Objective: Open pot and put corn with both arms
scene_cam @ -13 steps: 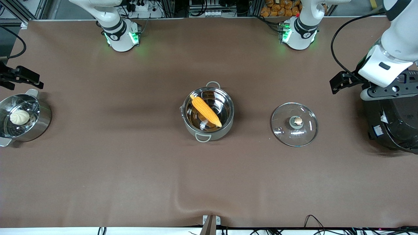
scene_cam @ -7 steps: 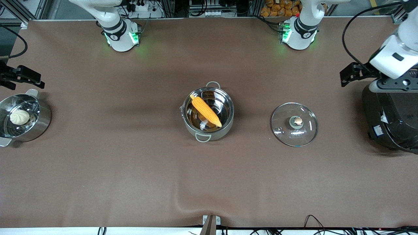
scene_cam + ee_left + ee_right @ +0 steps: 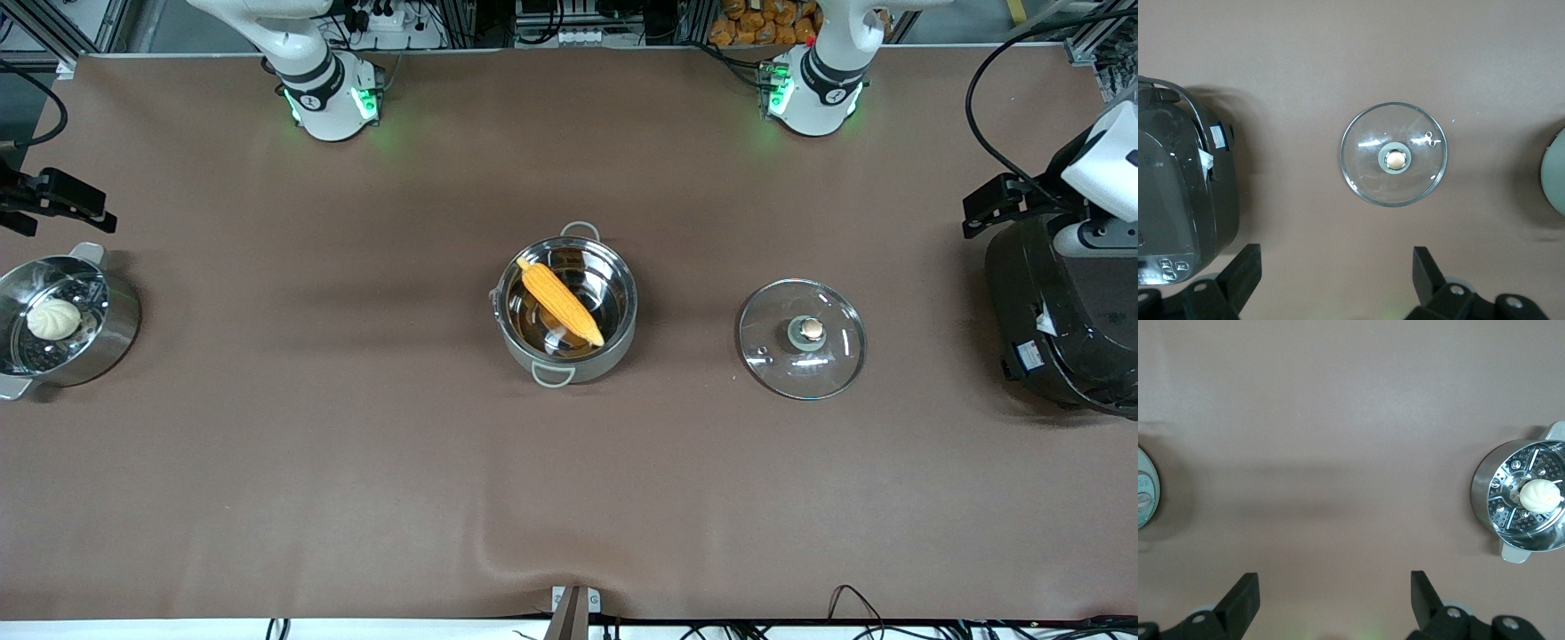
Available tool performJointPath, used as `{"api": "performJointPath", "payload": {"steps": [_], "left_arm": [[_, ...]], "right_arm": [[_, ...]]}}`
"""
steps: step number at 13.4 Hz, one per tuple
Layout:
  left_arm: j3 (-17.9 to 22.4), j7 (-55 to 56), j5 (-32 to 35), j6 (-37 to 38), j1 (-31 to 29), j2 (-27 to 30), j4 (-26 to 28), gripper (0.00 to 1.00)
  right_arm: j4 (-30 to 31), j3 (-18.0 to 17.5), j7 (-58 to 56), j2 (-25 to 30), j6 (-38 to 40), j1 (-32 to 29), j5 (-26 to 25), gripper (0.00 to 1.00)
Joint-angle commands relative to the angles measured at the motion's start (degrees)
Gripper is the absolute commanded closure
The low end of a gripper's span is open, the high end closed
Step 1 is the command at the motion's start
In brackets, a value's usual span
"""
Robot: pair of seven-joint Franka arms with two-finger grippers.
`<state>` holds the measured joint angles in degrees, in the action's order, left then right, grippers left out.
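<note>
The shiny steel pot [image 3: 615, 354] stands uncovered at the table's middle. The yellow-orange corn [image 3: 560, 300] lies slanted inside it. The glass lid [image 3: 772, 345] lies flat on the table beside the pot, toward the left arm's end; it also shows in the left wrist view [image 3: 1394, 154]. My left gripper [image 3: 994, 204] hangs open and empty over the black rice cooker's edge, its jaws wide apart in the left wrist view [image 3: 1336, 263]. My right gripper [image 3: 55, 201] is open and empty beside the steamer pan at the right arm's end, and shows in the right wrist view [image 3: 1335, 587].
A big black rice cooker [image 3: 1067, 329] stands at the left arm's end, also in the left wrist view [image 3: 1178, 193]. A shallow steel steamer pan [image 3: 120, 324] with a white bun [image 3: 53, 317] stands at the right arm's end, also in the right wrist view [image 3: 1485, 490].
My left gripper has drawn away from the lid toward the left arm's end of the table, over the rice cooker. My right gripper has barely shifted. Pot, corn and lid have not moved.
</note>
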<state>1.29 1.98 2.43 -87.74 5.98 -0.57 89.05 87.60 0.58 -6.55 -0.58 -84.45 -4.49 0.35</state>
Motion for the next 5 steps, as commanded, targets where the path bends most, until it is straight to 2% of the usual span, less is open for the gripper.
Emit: {"api": "performJointPath", "payload": {"steps": [1,3,5], "left_arm": [[0.1,-0.8,-1.3,-0.2,0.2,0.1,-0.6,0.00],[-0.1,-0.6,-2.3,0.1,0.3,-0.8,-3.3,0.00],[-0.1,-0.4,-2.5,0.5,0.4,-1.0,-3.7,0.00]], "right_arm": [[-0.9,-0.6,0.8,0.0,1.2,-0.9,0.4,0.00],[-0.9,-0.6,0.8,0.0,1.3,-1.0,0.4,0.00],[-0.9,-0.6,0.8,0.0,1.3,-1.0,0.5,0.00]]}}
